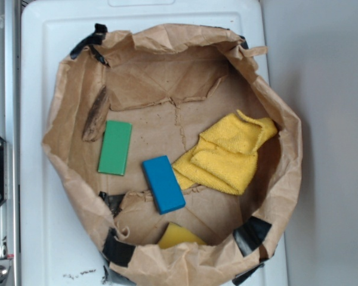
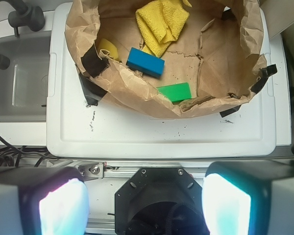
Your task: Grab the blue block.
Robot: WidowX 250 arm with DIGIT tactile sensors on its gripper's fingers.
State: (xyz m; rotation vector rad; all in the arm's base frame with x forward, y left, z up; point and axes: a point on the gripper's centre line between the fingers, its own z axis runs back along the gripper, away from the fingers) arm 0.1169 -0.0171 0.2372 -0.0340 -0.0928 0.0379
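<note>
White lid [image 1: 48,71] holds a paper bag [image 1: 71,173]. Inside, near its middle, lies the blue block [image 1: 163,183], untouched. My gripper [image 2: 145,203] is spread wide, far back, holding nothing. All grabbing is left.

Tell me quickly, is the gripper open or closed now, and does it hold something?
Gripper: open, holding nothing; the blue block lies untouched in the paper bag.

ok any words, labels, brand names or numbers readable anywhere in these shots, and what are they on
None. No view shows any readable text.
The blue block, green block and yellow cloth have plain faces.
The brown paper bag and white lid under it show no print.
The dark specks on the lid are marks, not letters.
</note>
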